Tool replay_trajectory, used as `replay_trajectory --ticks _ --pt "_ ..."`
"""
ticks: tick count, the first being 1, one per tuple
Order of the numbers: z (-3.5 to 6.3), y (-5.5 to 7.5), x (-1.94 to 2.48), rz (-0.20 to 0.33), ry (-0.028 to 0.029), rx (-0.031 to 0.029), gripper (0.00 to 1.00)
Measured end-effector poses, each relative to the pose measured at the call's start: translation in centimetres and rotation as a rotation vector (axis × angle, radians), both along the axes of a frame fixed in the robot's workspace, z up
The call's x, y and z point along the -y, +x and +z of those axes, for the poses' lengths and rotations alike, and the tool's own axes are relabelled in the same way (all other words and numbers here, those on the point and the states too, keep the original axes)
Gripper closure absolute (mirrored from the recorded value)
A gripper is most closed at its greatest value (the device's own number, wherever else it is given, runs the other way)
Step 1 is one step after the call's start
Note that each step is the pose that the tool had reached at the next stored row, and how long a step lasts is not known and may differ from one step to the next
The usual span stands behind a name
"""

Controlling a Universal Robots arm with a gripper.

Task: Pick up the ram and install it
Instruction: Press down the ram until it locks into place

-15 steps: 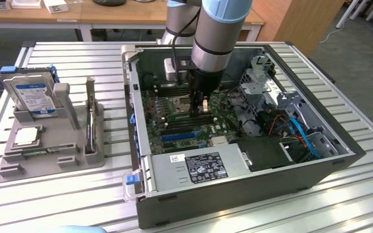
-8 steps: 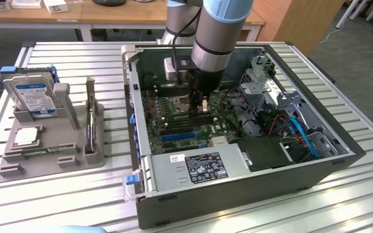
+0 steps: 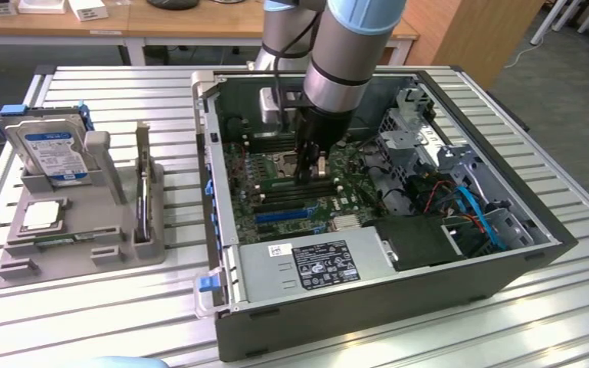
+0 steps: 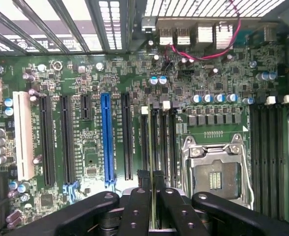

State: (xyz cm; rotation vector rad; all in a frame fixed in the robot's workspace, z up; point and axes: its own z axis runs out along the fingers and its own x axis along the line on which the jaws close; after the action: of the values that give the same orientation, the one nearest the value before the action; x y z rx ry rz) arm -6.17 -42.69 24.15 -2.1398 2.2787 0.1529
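The tool (image 4: 152,196) is pinching what looks like the ram (image 4: 151,147) edge-on by its upper edge above the motherboard (image 4: 85,123) slots: light, stiff, fragile.

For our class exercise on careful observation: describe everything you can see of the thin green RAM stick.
The thin green RAM stick is seen edge-on, a narrow strip standing upright between the black gripper fingers, which are shut on it. It hangs over the green motherboard, lined up with the dark memory slots beside the empty silver CPU socket.
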Motion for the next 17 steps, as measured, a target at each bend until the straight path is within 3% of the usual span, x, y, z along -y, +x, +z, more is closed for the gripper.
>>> replay_trajectory --ticks 6,10,12,17 --pt "1.11 0.0 0.0 0.0 0.0 -0.0056 0.86" --pt "1.79 0.0 0.0 0.0 0.0 -0.0127 0.86" --pt "1.95 0.0 0.0 0.0 0.0 -0.0165 0.86" --pt "1.96 0.0 0.0 0.0 -0.0001 -0.018 0.86"
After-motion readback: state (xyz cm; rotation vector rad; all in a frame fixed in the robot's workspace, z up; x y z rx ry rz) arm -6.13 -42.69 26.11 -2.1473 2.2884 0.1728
